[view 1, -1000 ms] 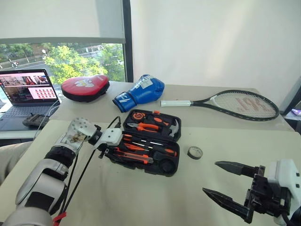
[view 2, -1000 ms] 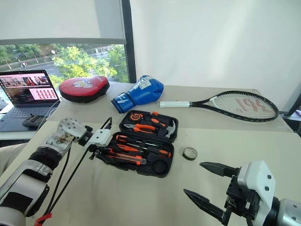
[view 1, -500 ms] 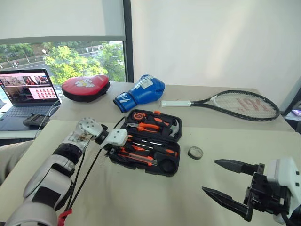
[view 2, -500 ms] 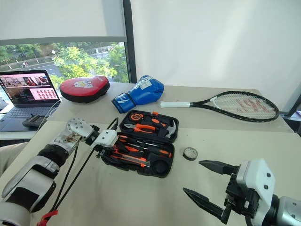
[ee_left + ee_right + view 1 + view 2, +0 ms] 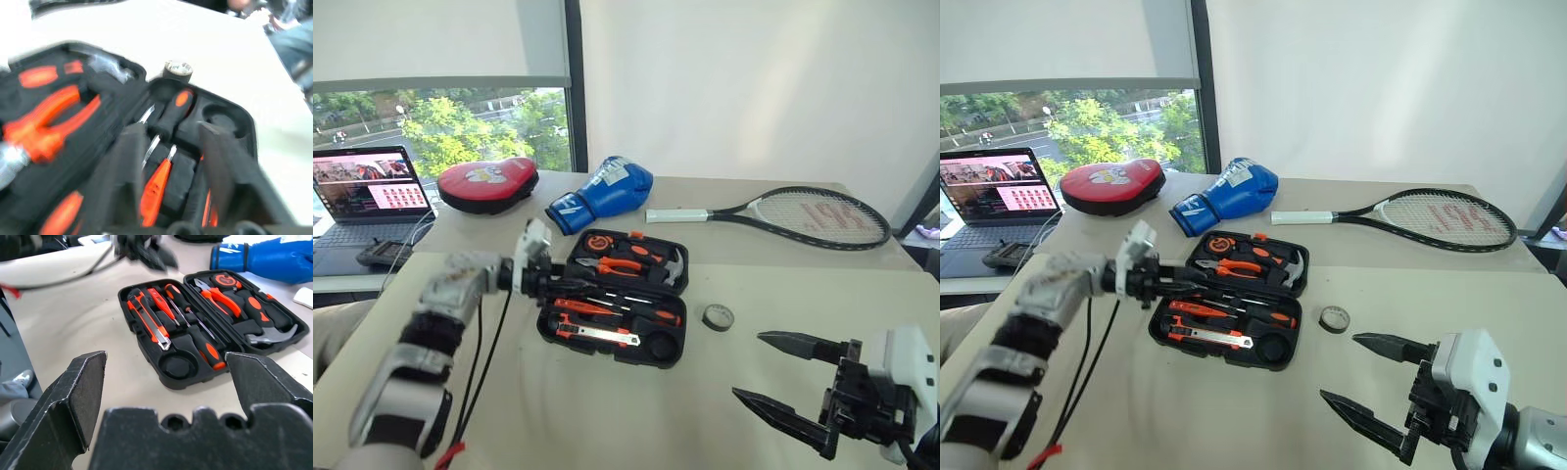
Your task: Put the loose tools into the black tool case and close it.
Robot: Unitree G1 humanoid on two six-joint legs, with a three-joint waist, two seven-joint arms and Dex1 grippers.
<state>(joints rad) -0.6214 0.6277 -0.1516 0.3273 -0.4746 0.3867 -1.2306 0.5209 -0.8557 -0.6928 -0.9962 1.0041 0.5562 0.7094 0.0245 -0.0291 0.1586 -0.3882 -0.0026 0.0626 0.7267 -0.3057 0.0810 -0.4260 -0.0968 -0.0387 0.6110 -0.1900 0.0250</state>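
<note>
The black tool case lies open in the middle of the table. In its near half sit slim screwdrivers and an orange-and-black utility knife; its round slot holds nothing. A small black tape roll lies loose on the table just right of the case. My left gripper points right, low over the case's left edge. In the left wrist view its fingers stand apart over the screwdrivers, holding nothing. My right gripper hangs wide open at the front right, away from the case.
Orange-handled pliers and a small hammer fill the case's far half. Behind it lie a blue boxing glove, a red pad and a tennis racket. A laptop stands far left. A black cable hangs from my left arm.
My left wrist has rolled and swung, so the gripper now points right across the case's left edge instead of down at it. The right gripper has kept still.
</note>
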